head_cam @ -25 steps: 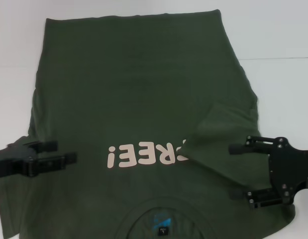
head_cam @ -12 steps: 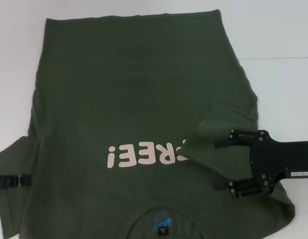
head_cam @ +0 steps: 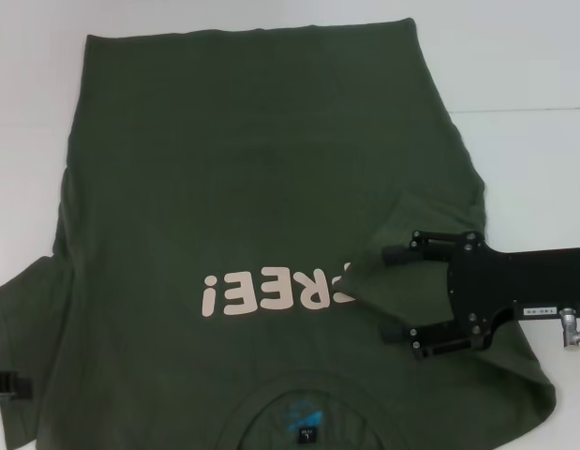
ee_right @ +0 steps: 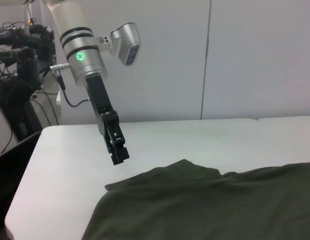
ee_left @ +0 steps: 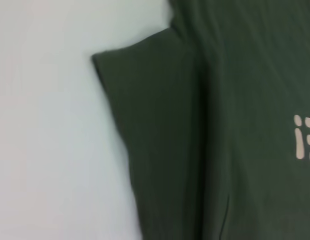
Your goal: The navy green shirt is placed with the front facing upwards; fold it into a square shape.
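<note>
The navy green shirt lies front up on the white table, collar and blue neck label nearest me. Its pale lettering reads upside down. The sleeve on my right is folded inward and covers the first letter. My right gripper hovers open over that folded sleeve, nothing between its fingers. Only the tip of my left gripper shows at the picture's left edge, over the flat left sleeve. The right wrist view shows the left gripper hanging above the table near the sleeve's corner.
A seam runs across the table on the right. Bare white table surface lies beyond the left sleeve. Past the table's far edge in the right wrist view stand dark equipment and cables and a pale wall.
My right gripper has slid leftward over the folded sleeve, still open. My left gripper has drawn back over the left sleeve toward the lower left edge.
</note>
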